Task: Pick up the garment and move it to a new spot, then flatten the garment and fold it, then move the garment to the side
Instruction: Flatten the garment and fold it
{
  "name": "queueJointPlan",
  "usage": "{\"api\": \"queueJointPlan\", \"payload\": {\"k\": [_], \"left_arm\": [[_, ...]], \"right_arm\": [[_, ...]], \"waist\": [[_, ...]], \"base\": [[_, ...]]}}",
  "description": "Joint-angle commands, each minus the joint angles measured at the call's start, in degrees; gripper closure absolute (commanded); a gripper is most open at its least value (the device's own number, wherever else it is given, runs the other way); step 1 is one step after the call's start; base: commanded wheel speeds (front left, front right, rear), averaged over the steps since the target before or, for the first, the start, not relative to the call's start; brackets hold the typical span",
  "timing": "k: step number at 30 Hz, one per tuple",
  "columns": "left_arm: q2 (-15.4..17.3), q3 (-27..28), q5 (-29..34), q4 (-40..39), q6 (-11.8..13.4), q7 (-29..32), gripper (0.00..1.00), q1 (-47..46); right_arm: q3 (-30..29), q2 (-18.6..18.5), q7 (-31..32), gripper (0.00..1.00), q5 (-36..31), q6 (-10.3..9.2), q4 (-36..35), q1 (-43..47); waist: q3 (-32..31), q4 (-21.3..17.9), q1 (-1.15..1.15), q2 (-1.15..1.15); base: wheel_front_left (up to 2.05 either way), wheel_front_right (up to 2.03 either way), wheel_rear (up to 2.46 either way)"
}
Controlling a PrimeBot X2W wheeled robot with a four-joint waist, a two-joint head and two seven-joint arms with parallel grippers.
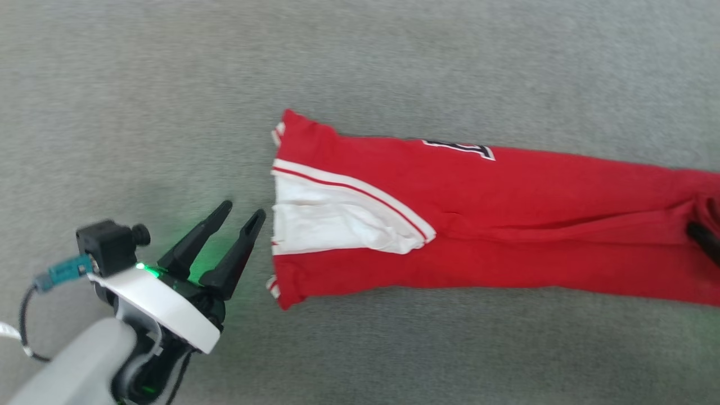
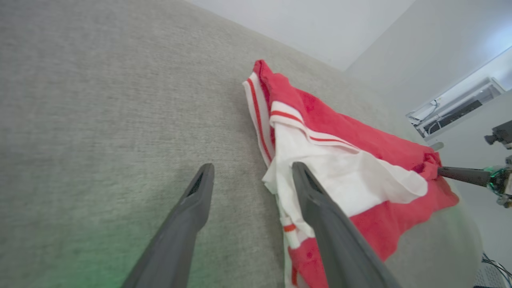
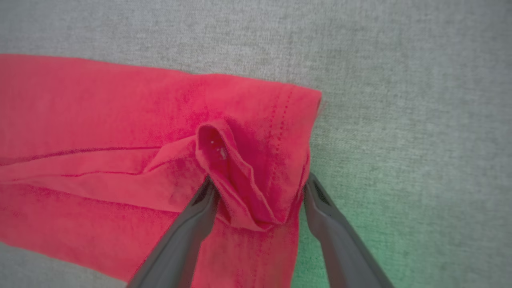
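The garment (image 1: 506,225) lies folded into a long red strip across the grey surface, its white sleeve end and striped trim at the left end. My left gripper (image 1: 242,209) hovers just left of that end, open and holding nothing. In the left wrist view the left gripper (image 2: 252,168) points at the carpet beside the garment (image 2: 360,136), one finger overlapping the white sleeve. My right gripper (image 3: 259,180) stands open at the hemmed right end of the garment (image 3: 100,112), with a raised red pucker loose between its fingers. One of its fingers (image 1: 703,239) shows at the right edge.
The grey textured surface (image 1: 169,84) spreads on every side of the garment. In the left wrist view a pale wall (image 2: 320,24) rises beyond the surface's far edge, with a white unit (image 2: 452,112) mounted at the right.
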Motion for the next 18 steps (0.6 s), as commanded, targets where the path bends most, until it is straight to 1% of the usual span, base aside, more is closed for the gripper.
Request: {"api": "queueJointPlan", "payload": {"k": [1,5,6,8,13,15,18], "left_arm": [[-0.73,0.69,1.55,0.33,-0.12,-0.25,0.00,0.98],[-7.64,8.09,8.97,3.27,-0.12,-0.25,0.00,5.90],[-10.88,12.44,12.86,4.84,-0.12,-0.26,0.00,7.84],[-14.08,16.11,17.62,5.52,-0.12,-0.26,0.00,9.75],[-19.66,22.93,30.36,5.54,-0.12,-0.27,0.00,13.94],[-22.05,25.32,33.51,4.15,-0.12,-0.27,0.00,15.62],[-23.92,28.21,38.55,2.55,-0.12,-0.27,0.00,17.81]], "right_arm": [[-0.24,0.42,0.35,0.00,-0.04,0.00,0.68,0.30],[-1.51,1.17,2.27,0.00,0.22,0.00,3.43,0.69],[-1.74,1.60,2.87,0.00,0.04,0.00,4.62,0.74],[-2.05,1.95,3.48,0.00,0.11,0.00,5.57,1.34],[-2.81,2.82,4.31,0.00,0.10,0.01,6.97,2.72],[-2.94,3.37,4.29,0.00,0.05,0.01,7.47,3.47],[-2.75,4.08,4.15,0.00,0.03,0.00,8.09,4.12]], "waist": [[-0.89,1.41,0.00,0.00],[-2.09,3.57,0.00,0.00],[-2.74,4.44,0.00,0.00],[-3.55,5.29,0.00,0.00],[-5.48,6.53,0.00,0.00],[-6.29,6.75,0.00,0.00],[-7.37,6.66,0.00,0.00]], "base": [[0.00,0.00,0.00],[0.00,0.00,0.00],[0.00,0.00,0.00],[0.00,0.00,0.00],[0.00,0.00,0.00],[0.00,0.00,0.00],[0.00,0.00,0.00]]}}
